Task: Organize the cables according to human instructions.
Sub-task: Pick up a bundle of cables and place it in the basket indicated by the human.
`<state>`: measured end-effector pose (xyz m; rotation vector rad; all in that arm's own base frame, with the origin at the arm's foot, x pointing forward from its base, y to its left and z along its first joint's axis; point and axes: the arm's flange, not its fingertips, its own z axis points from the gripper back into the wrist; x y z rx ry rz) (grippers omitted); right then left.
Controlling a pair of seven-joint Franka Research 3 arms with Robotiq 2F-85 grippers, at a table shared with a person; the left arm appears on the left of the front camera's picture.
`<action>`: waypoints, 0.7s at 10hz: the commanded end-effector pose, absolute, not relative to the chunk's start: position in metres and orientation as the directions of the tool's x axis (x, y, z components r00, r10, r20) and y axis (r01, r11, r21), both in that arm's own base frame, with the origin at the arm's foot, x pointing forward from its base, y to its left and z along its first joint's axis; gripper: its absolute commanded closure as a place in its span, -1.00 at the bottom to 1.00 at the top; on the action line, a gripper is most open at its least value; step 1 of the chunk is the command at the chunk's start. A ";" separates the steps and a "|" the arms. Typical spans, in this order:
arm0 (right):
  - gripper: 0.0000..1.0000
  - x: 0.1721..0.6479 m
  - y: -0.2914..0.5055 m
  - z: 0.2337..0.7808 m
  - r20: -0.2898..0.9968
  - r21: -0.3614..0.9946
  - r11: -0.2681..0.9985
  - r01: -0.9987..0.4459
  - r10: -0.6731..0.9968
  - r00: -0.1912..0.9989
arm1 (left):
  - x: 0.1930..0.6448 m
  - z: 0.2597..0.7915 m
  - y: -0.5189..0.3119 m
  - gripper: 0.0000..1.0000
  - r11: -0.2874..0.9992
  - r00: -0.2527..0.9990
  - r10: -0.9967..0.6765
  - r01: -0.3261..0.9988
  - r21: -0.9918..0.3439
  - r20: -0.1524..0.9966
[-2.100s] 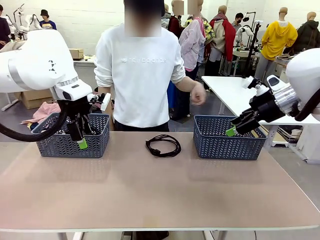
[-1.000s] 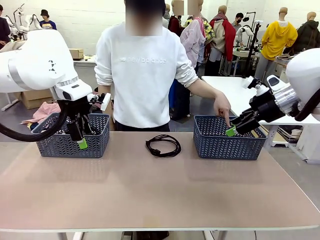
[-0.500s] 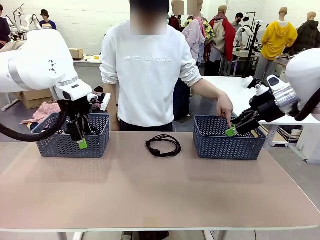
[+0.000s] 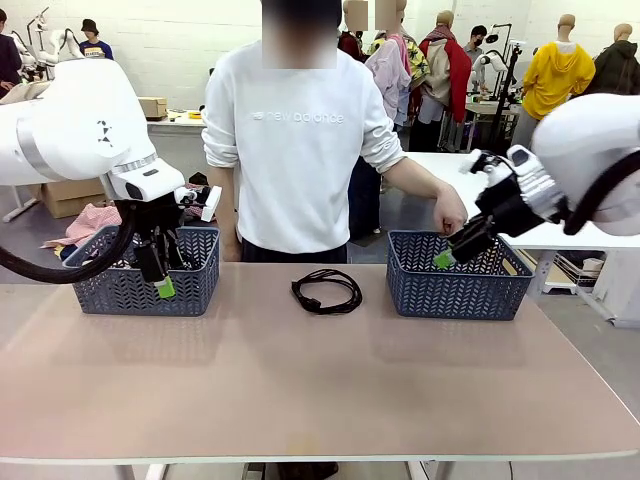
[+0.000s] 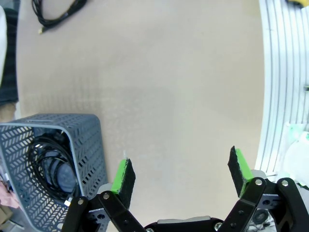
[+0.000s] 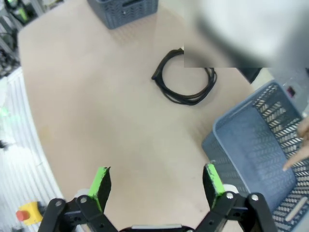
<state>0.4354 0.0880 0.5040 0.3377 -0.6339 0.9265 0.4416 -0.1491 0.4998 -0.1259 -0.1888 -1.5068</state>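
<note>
One coiled black cable (image 4: 326, 291) lies on the table between the two baskets; it also appears as the cable (image 6: 186, 82) and, at the top left, the cable (image 5: 58, 12). More coiled cables (image 5: 48, 164) sit inside the left basket (image 4: 196, 290). My left gripper (image 4: 160, 280) hangs open in front of that basket, nothing between its pads (image 5: 181, 176). My right gripper (image 4: 447, 255) hovers open over the near left part of the right basket (image 4: 455, 295), empty (image 6: 157, 181). The person's hand (image 4: 448, 212) is just above that basket, a finger (image 6: 295, 157) pointing into it.
The person stands at the far edge behind the loose cable. The right basket (image 6: 260, 145) has a bare floor where it shows. Wide bare tabletop (image 4: 320, 380) lies toward the near edge. A white table (image 4: 450, 175) stands behind on the right.
My right arm has swung left, bringing its gripper over the right basket toward the person's hand. The person's hand has moved down over the right basket. The left arm and cable have not moved.
</note>
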 end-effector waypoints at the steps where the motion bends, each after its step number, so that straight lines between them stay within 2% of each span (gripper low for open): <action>1: -1.00 0.467 0.119 0.517 0.550 -0.021 0.612 -0.791 0.667 0.502 | 0.443 0.501 -0.147 -1.00 0.068 0.059 -0.979 0.997 0.039 0.198; 4: -1.00 0.511 0.173 0.511 0.468 -0.041 0.636 -0.770 0.693 0.548 | 0.443 0.501 -0.147 -1.00 0.068 0.059 -0.979 0.997 0.039 0.198; 7: -1.00 0.544 0.240 0.500 0.413 -0.047 0.593 -0.804 0.744 0.525 | 0.443 0.501 -0.147 -1.00 0.068 0.059 -0.979 0.997 0.039 0.198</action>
